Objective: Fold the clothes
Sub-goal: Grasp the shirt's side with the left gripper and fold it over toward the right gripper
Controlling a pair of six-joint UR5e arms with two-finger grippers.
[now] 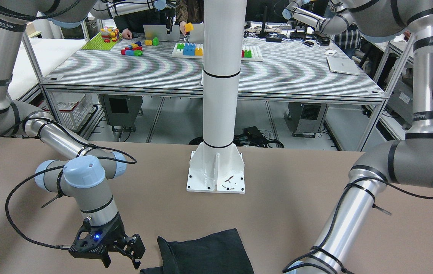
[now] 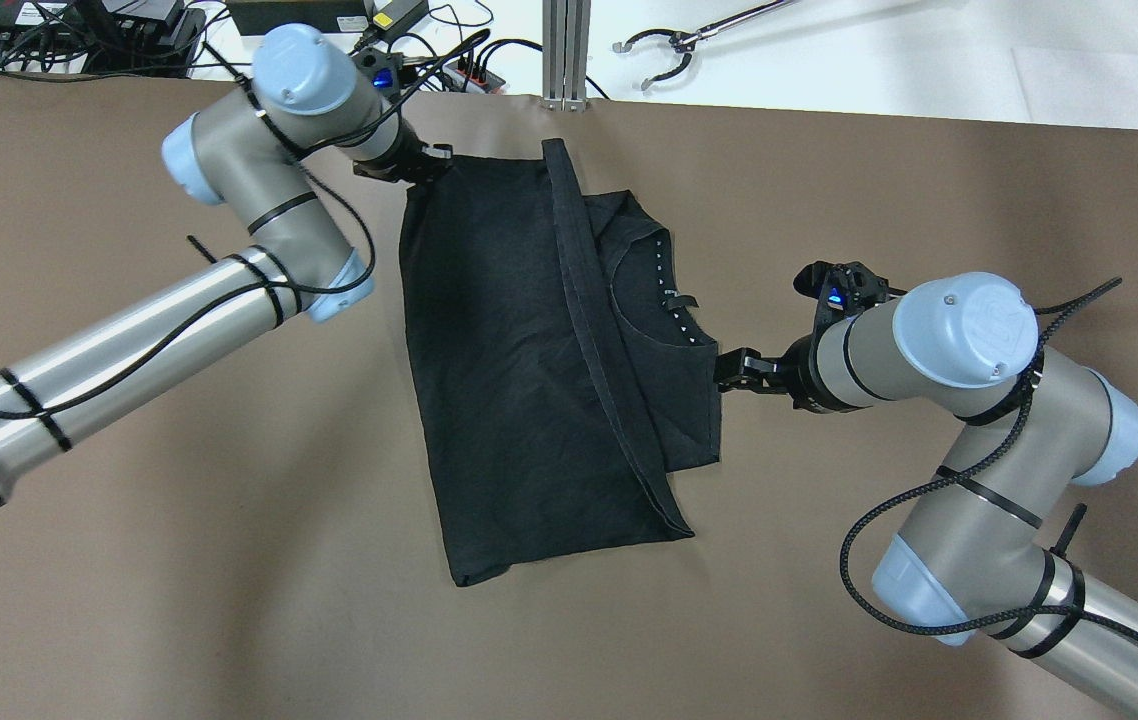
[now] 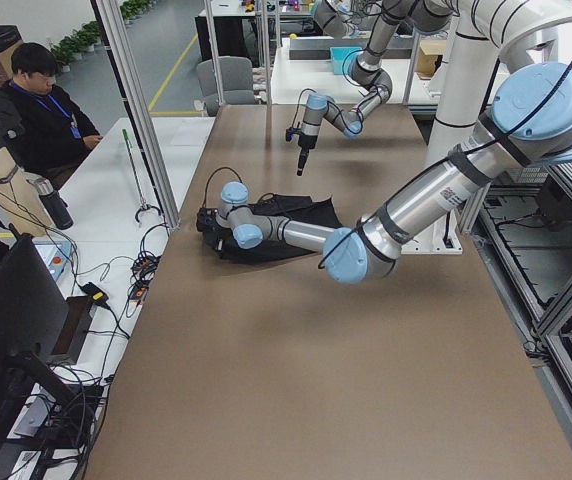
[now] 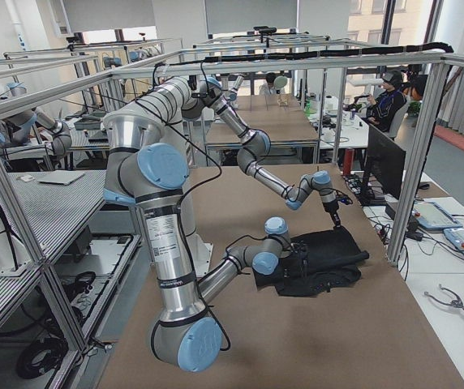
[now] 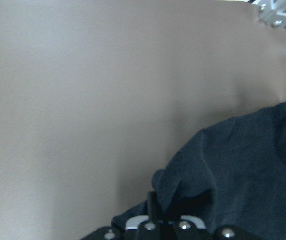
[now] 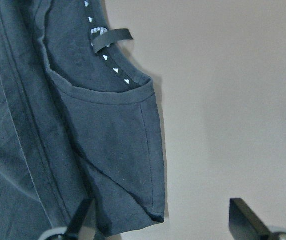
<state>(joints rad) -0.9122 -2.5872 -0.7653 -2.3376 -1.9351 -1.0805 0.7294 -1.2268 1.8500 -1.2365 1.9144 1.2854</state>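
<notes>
Black fabric sits right at your right gripper [image 2: 734, 369]: its jaws stand spread apart and hold nothing, and the folded shoulder corner of the garment [image 2: 509, 350] reaches into the gap from one finger's side. Just beyond those jaws you see the neckline, a row of small white triangles, and a black neck label [image 6: 110, 36] sticking out over the brown table [image 2: 179, 560]. Past that, a long hemmed edge runs across the garment where one layer is folded over the other.

The garment lies on the table between your two grippers, except for the corner your left gripper holds up. Across it from the right jaws, your left gripper [image 2: 426, 165] is at the garment's corner. In the wrist view its fingers are close together and the cloth puckers up against them — clamped on that corner, as far as you can see.

Farthest off, back from both sets of jaws toward the robot, stands the white pillar base [image 1: 216, 171] — well apart from the cloth.
</notes>
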